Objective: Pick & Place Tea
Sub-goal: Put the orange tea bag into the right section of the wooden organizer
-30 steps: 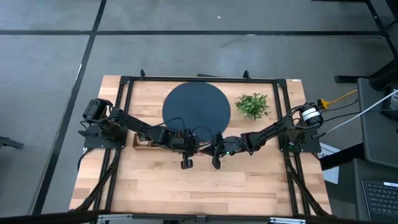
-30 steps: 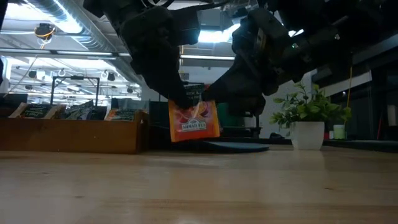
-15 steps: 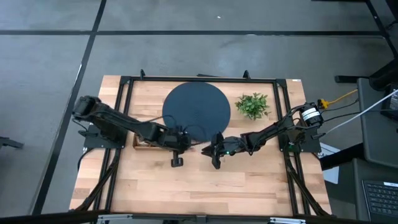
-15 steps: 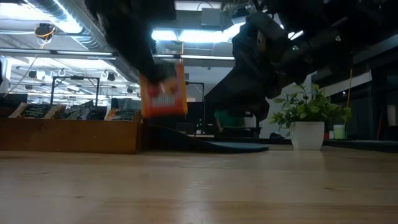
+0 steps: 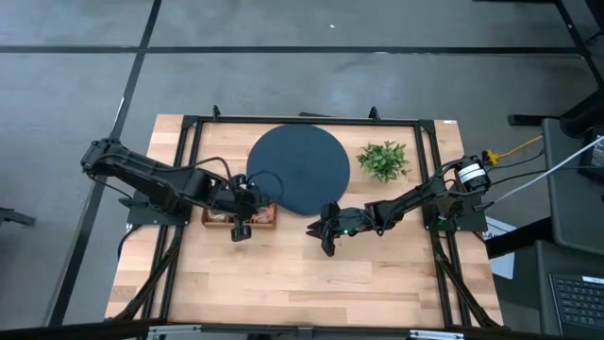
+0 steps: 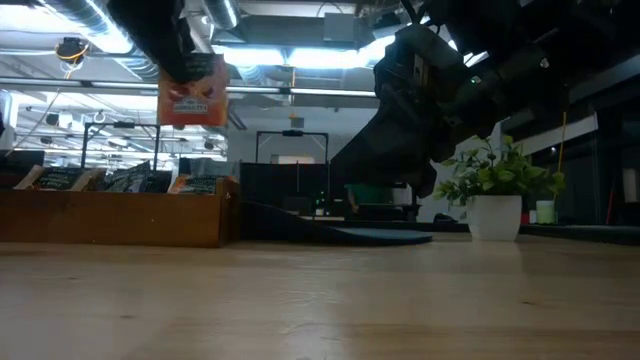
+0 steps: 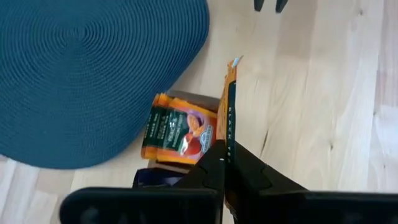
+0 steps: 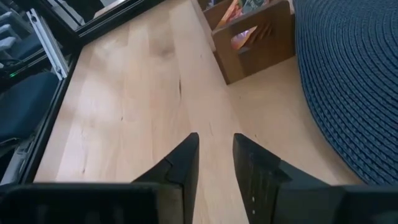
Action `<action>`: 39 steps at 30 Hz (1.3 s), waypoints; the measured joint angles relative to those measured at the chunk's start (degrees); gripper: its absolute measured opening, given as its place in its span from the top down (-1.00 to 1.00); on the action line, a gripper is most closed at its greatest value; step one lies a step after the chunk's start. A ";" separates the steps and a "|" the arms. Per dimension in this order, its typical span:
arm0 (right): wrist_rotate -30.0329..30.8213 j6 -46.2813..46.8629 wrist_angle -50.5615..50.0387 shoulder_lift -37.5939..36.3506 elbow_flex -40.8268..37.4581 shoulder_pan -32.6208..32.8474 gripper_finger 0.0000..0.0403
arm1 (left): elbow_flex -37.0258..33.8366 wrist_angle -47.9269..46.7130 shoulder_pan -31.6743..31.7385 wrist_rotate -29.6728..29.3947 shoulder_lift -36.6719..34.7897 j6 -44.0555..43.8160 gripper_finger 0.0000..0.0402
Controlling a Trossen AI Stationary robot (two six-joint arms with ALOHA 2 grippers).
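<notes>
Box: wooden box sits on the table, with one end beside the edge of the round dark mat; it lies directly below the left gripper in the high view.
Box contents: several tea sachets stand on edge in the compartments; orange-red ones show at the end of the box nearest the right gripper, and one orange-red sachet with fruit artwork faces up just beneath the left claw.
Left gripper: fingers clenched on the upper edge of a held sachet, which is seen edge-on in the left wrist view.
Held sachet: orange-red, raised clear above the box, hanging over its mat-side end in the low view.
Right gripper: low over bare wood, well apart from the left claw, with the mat's rim just beside it; its fingers stand parted with nothing between them.
Plant: small green plant in a white pot stands beyond the right gripper, next to the mat.
Hedge: dark sachets may fill the far compartments of the box, but the low view is too dim to tell.
</notes>
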 joint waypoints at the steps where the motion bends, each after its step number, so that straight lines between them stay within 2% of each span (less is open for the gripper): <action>1: 0.00 0.00 0.00 0.00 0.00 0.00 0.50 | -0.01 -0.23 0.00 0.07 0.01 -0.09 0.99; 10: 0.00 0.00 0.04 0.00 0.00 0.00 0.50 | -6.99 3.85 1.10 0.16 0.05 -2.24 0.99; 14: 0.00 -0.07 0.04 0.00 -0.02 0.00 0.50 | -10.32 9.81 2.14 0.39 0.07 -2.46 0.99; 21: 0.00 -0.15 0.09 0.00 -0.02 0.00 0.50 | -14.27 15.79 5.32 4.81 0.07 -1.07 0.99; 28: 0.00 -0.17 0.09 0.00 -0.02 0.00 0.50 | -15.15 15.30 7.82 5.14 0.09 -0.56 0.99; 39: 0.01 -0.39 0.09 0.00 -0.02 0.00 0.50 | -15.15 15.38 8.46 6.73 0.09 1.69 0.98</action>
